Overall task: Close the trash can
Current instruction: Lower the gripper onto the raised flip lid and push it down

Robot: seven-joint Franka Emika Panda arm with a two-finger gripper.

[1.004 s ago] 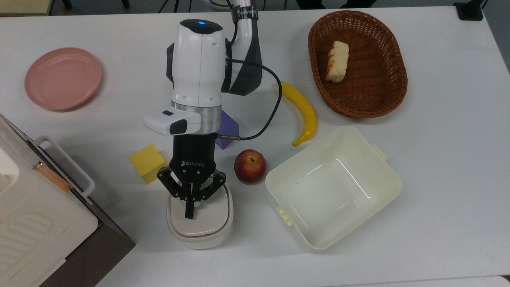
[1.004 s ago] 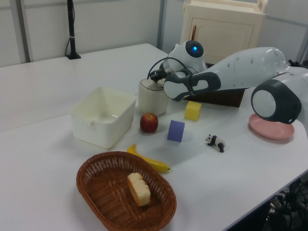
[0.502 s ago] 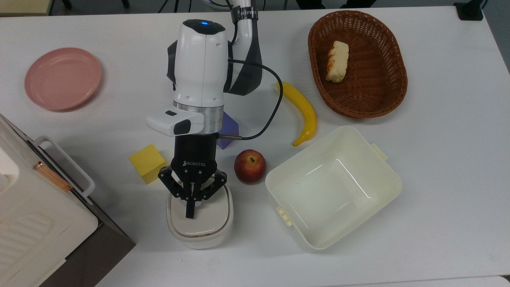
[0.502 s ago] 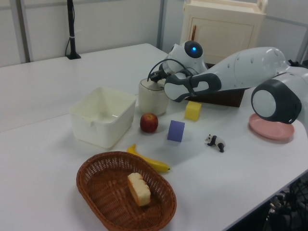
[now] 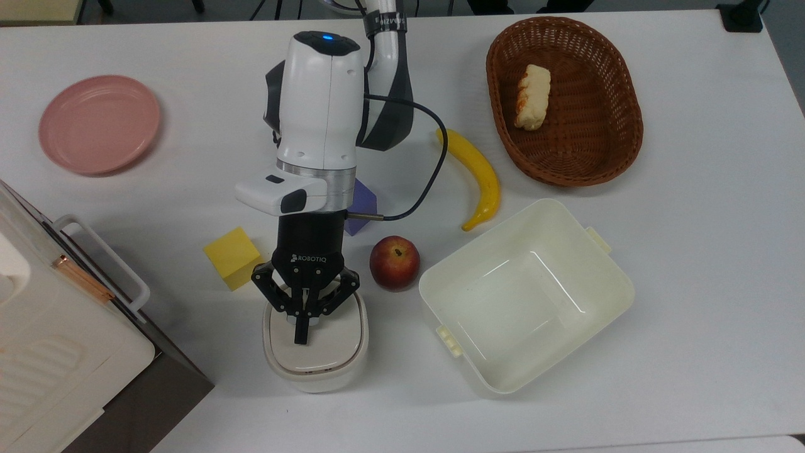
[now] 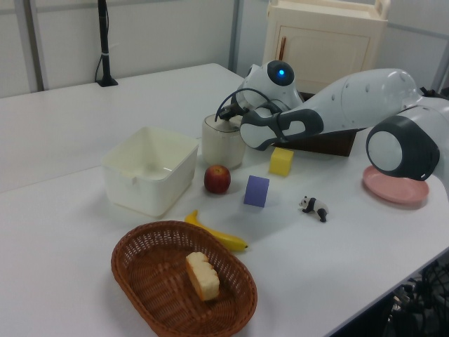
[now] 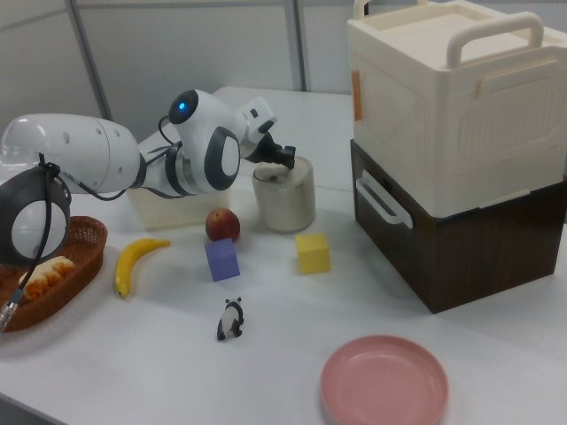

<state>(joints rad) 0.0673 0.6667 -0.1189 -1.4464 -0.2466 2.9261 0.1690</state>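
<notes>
The bin (image 5: pixel 316 343), just beside the apple (image 5: pixel 394 262), looks like light, stiff, smooth plastic that could skid, so I'd press straight down mid-lid rather than grip it, where the claw (image 5: pixel 302 336) rests, fingers pinched together on nothing.

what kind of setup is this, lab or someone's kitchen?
Most likely a robot lab tabletop. A robot arm's gripper sits over a trash can on a white table spread with test props: coloured blocks, a toy panda, a banana.
</notes>
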